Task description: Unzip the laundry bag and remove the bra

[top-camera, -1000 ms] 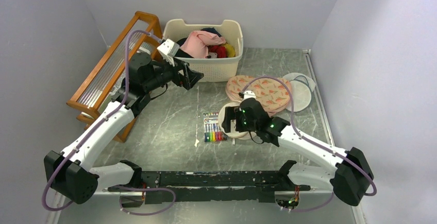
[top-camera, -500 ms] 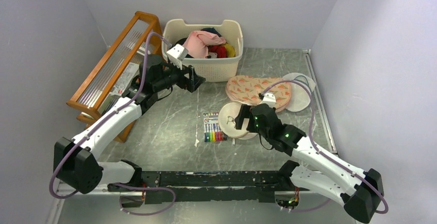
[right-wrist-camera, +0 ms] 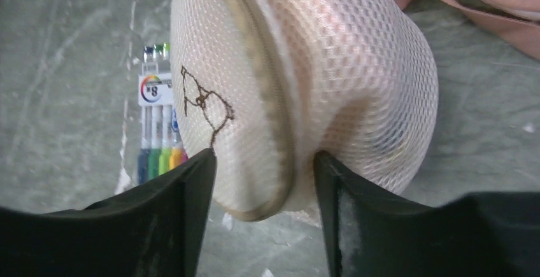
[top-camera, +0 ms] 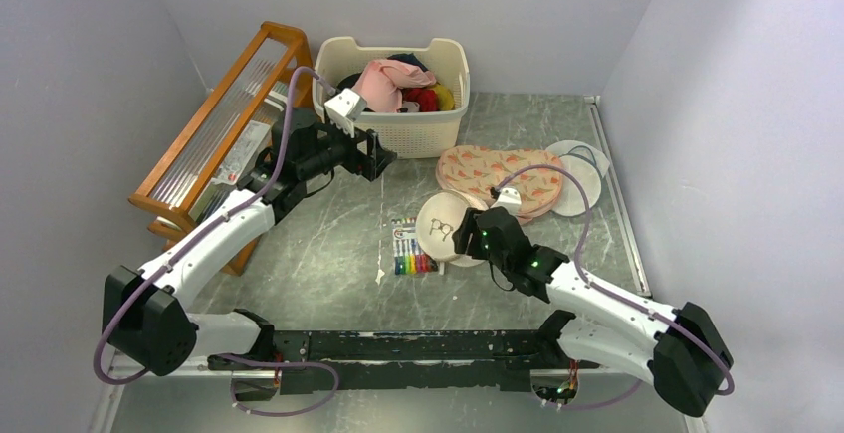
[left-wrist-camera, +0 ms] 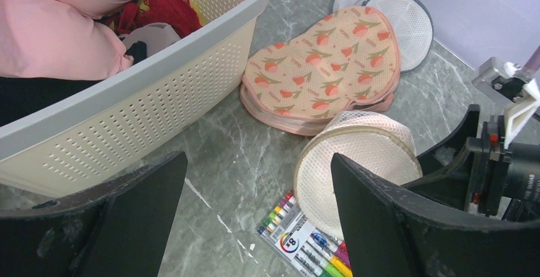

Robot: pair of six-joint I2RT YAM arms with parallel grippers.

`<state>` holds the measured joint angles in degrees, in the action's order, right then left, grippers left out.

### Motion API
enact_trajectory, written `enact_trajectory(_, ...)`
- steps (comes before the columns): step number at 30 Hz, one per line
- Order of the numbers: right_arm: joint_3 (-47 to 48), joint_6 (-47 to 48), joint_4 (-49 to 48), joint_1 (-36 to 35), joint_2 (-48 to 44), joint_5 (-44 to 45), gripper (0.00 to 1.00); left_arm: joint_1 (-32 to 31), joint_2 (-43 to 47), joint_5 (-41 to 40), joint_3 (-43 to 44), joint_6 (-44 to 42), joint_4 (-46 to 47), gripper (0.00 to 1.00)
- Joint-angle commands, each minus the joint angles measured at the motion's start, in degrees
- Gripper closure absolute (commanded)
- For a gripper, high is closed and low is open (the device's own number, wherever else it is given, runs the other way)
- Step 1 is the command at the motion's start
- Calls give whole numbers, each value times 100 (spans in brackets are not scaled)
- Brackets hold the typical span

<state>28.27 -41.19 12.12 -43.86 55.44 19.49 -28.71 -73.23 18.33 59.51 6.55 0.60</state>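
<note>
Between the right gripper's closing fingers, the tilted laundry bag (right-wrist-camera: 344,67)

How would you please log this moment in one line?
right gripper: closing on laundry bag rim, bag tipped on edge | left gripper: open, empty, beside basket | zip: looks closed

Marble table (top-camera: 328,234): basket (top-camera: 418,136), markers (top-camera: 411,254), peach pouch (top-camera: 498,176), mesh disc (top-camera: 584,182)

A robot lab cell staged as a laundry corner: plain pale-grey walls (top-camera: 518,5) box in a grey marble-patterned counter (top-camera: 328,224). White-and-black robot arms (top-camera: 214,244) are bolted to a black metal rail (top-camera: 418,343), near a cream perforated plastic basket (top-camera: 413,136) of clothes and a wooden-framed ribbed rack (top-camera: 214,129).
</note>
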Motion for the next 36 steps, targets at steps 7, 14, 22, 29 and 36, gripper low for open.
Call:
enact_trajectory(7,-164,-214,-2970,277,1418,-572,73,-14,311,-340,93,-272,23,5)
enact_trajectory(14,940,-83,-3658,520,2865,-1751,100,-18,367,-527,46,-371,21,5)
enact_trajectory(22,1222,-315,-4055,491,2673,-3215,100,-20,483,-803,27,-448,1,4)
enact_trajectory(29,472,-235,-2511,943,1100,-2970,100,-10,426,-709,69,-368,-16,4)
enact_trajectory(36,-538,-220,-1756,1364,3,-3453,100,-12,330,-533,105,-295,-23,4)
